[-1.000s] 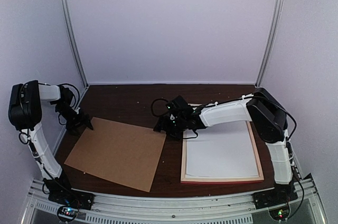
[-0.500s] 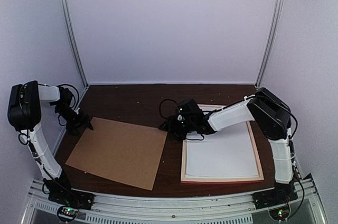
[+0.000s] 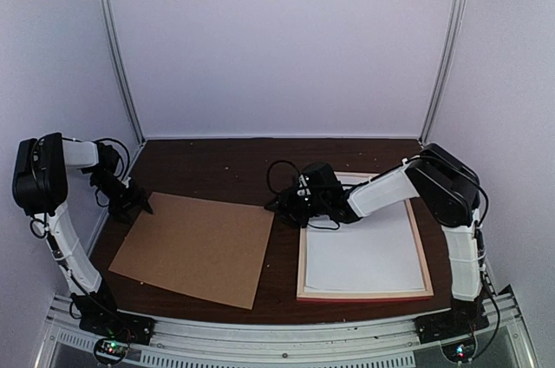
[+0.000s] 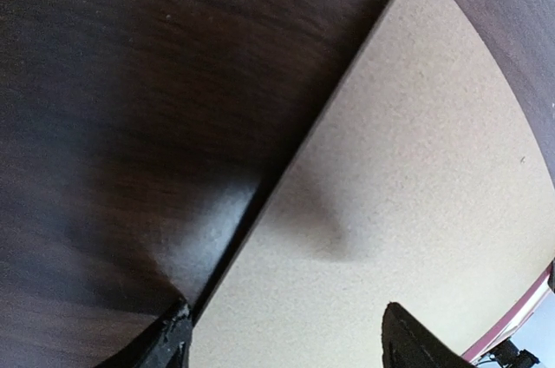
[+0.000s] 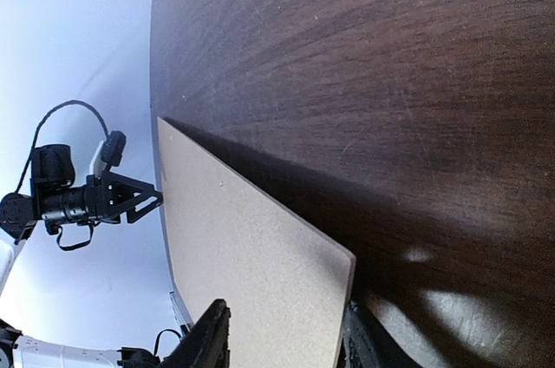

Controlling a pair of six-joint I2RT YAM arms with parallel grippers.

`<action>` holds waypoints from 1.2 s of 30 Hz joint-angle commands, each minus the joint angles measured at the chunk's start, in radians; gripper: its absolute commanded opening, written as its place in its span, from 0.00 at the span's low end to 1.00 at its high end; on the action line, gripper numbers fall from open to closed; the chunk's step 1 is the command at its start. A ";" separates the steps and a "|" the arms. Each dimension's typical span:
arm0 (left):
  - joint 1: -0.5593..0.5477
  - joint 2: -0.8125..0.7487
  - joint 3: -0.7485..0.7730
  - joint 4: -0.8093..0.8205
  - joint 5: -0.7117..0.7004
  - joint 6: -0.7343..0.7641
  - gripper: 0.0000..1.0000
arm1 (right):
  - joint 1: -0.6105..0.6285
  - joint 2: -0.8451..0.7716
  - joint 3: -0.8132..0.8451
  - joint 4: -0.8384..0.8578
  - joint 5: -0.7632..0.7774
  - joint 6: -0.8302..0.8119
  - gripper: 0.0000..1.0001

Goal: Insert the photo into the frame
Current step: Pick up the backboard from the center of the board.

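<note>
The frame (image 3: 422, 255) lies flat at the right, a thin pink rim around a white sheet (image 3: 364, 251). The photo's dark print shows in no view. The brown backing board (image 3: 195, 251) lies left of the frame. My right gripper (image 3: 282, 205) is low at the board's far right corner. In the right wrist view the gripper (image 5: 282, 346) is open: one finger over the board's face (image 5: 243, 255), the other against its edge. My left gripper (image 3: 137, 203) sits at the board's far left corner, open (image 4: 286, 346), straddling the board's edge (image 4: 416, 194).
The dark wood table (image 3: 217, 164) is bounded by white walls and two metal posts (image 3: 117, 47). A narrow strip of table separates the board from the frame. A bit of pink rim (image 4: 512, 325) shows past the board in the left wrist view.
My right arm has drawn back to the right and its jaws have narrowed. The board's right side has shifted slightly right and away. The left gripper has barely moved.
</note>
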 commanded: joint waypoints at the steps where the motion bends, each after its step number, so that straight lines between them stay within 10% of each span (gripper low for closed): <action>1: -0.033 -0.007 -0.027 0.012 0.102 -0.016 0.75 | 0.028 -0.072 0.005 0.195 -0.143 0.024 0.44; 36: -0.121 -0.085 -0.088 0.081 0.149 -0.071 0.72 | 0.047 -0.150 0.029 0.057 -0.245 -0.137 0.31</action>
